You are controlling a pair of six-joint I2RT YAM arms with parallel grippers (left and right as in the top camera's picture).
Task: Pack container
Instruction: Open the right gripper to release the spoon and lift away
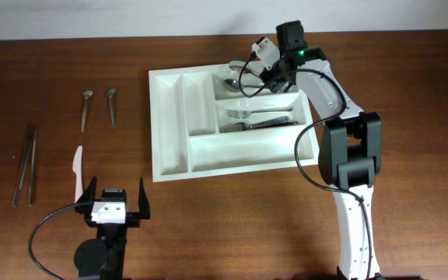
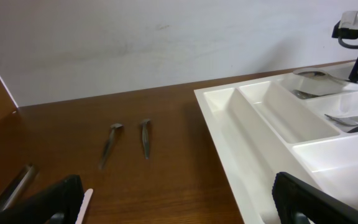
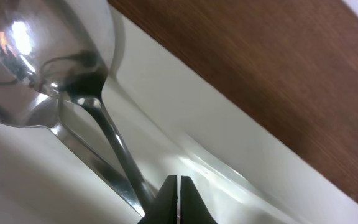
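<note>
Overhead: left fingers (image 1: 141, 199) wide apart, right fingers (image 3: 168, 203) clenched by spoons (image 3: 30, 56) in container (image 1: 169, 132).

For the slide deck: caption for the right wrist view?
Shut right gripper close over shiny metal spoons lying in the large white plastic cutlery tray, brown wooden table beyond its rim.

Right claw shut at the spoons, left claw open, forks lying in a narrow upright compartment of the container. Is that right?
No. The overhead view shows the forks in the middle long crosswise compartment of the container. The right claw is shut at the spoons and the left claw is open, as stated.
</note>
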